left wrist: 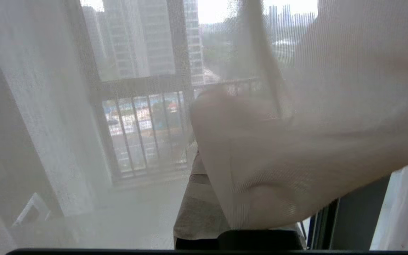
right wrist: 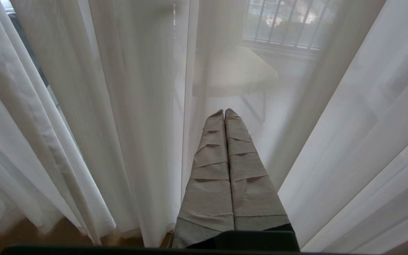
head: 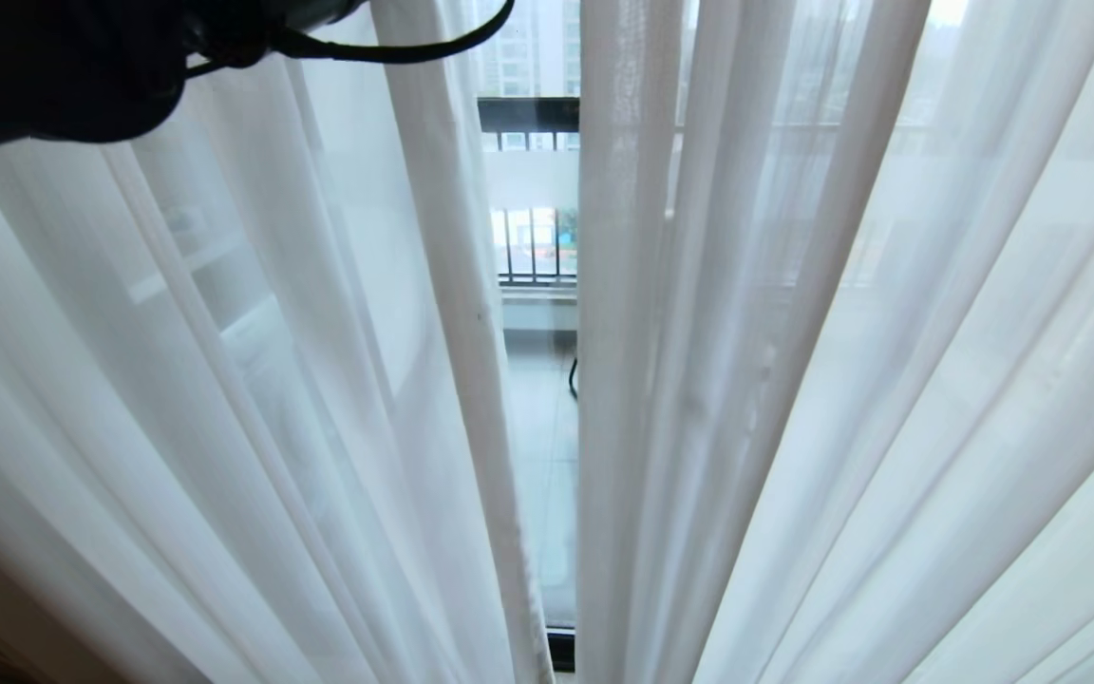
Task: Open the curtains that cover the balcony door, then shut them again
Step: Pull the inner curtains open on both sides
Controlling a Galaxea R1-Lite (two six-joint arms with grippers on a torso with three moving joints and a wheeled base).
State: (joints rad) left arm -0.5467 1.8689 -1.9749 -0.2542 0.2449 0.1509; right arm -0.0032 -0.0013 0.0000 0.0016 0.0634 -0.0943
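Two sheers [head: 319, 380] hang before me, parted only by a narrow slit over the balcony door [head: 537, 313]. My left claw [left wrist: 204, 198] is clamped on sheer fabric; my right claw [right wrist: 224, 114] sits pinched empty. Opening barely begun, closing remains.

Thin, see-through white sheer curtains [head: 841, 380] are hanging in soft vertical folds, showing pale grey shadow stripes between brighter white pleats. Through the narrow gap, a black barred railing [head: 536, 245] is showing against pale grey balcony floor tiles [head: 542, 446]. The left arm's dark black housing [head: 53, 66] is appearing as a silhouette. The right gripper [right wrist: 224, 113] is wearing beige-grey tape wrapped in overlapping bands, with a black base.
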